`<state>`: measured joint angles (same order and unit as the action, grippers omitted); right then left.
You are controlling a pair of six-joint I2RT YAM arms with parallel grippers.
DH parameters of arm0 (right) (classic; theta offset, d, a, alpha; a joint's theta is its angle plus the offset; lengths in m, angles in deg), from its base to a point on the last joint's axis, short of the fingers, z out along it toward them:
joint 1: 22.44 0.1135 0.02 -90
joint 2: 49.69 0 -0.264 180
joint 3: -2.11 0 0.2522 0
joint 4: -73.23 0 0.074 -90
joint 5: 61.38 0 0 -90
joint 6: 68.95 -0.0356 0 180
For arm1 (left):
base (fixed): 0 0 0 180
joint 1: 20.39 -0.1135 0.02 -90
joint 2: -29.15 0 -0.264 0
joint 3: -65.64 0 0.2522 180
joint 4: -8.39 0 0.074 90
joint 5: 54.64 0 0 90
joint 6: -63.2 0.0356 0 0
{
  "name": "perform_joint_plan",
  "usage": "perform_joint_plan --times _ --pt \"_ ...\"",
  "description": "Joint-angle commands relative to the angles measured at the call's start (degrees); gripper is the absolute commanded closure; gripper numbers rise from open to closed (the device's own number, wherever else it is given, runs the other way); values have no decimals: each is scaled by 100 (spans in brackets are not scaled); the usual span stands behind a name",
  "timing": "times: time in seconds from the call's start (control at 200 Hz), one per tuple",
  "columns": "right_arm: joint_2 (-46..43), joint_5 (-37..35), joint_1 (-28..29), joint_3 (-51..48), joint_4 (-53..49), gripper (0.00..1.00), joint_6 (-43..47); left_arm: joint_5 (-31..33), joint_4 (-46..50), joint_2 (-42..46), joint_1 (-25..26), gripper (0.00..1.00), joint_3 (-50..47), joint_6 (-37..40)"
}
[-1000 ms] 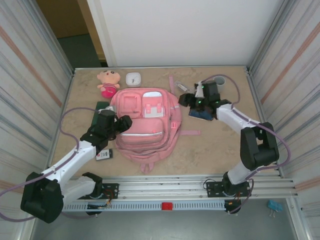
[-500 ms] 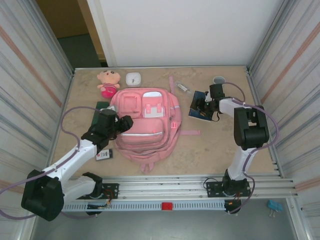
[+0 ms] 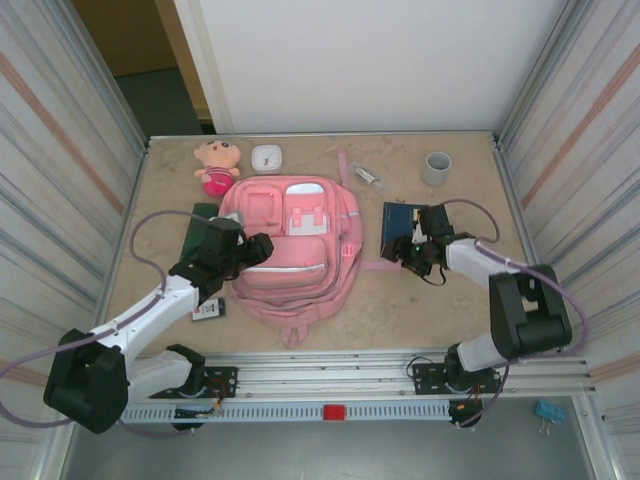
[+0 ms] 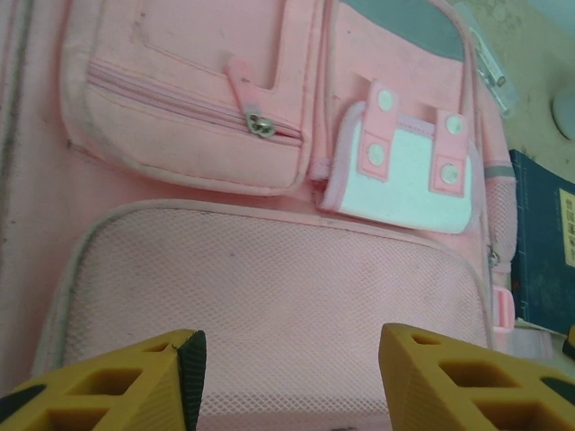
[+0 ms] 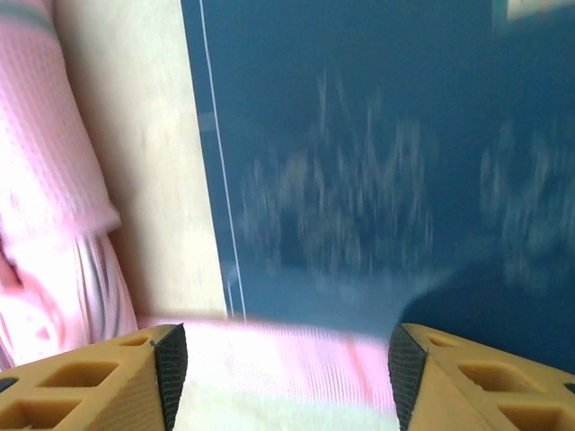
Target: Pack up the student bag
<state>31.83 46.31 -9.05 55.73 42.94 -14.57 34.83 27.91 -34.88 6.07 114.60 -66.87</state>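
The student bag [image 3: 290,255] is a large pink backpack lying flat mid-table, front pockets up. My left gripper [image 3: 258,247] hovers at its left side. In the left wrist view this gripper [image 4: 292,377] is open over the bag's mesh pocket [image 4: 269,278], with nothing between the yellow fingers [image 4: 126,386]. My right gripper [image 3: 398,254] sits just right of the bag, at the near edge of a dark blue book [image 3: 400,225]. In the right wrist view it [image 5: 280,368] is open, and a pink strap [image 5: 296,359] lies across the gap below the book [image 5: 377,162].
A pink plush doll [image 3: 216,165] and a small white object [image 3: 266,157] lie at the back left. A grey cup [image 3: 436,168] stands back right, with a clear slim item [image 3: 367,176] nearby. A dark green flat thing [image 3: 203,222] and a small white card [image 3: 208,309] lie under the left arm.
The right arm has swung from the far side of the blue book to its near edge, ending over the bag's strap. The left gripper has edged slightly closer to the bag.
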Motion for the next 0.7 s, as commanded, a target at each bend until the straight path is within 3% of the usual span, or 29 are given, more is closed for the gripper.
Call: perform_joint_plan --times 0.0,0.12,0.246,0.351,0.441,0.697 --pt "-858 -226 160 -331 -583 38 -404 -231 -274 -61 164 46 265 97" --pt "-1837 -349 5 -264 -1269 35 -219 -587 -576 -304 449 47 459 92" --pt "-2057 -32 -760 328 -1947 30 538 -1006 -752 -931 708 48 912 40" --pt "-1428 241 -1298 964 -2297 30 1294 -1318 -936 -1654 918 49 1396 -67" --pt "-653 287 -1564 1450 -2325 33 1751 -1202 -822 -2344 1172 50 2011 -133" --pt "1164 471 -2062 2134 -1752 39 2093 -1808 -655 -4356 1581 51 3917 -266"
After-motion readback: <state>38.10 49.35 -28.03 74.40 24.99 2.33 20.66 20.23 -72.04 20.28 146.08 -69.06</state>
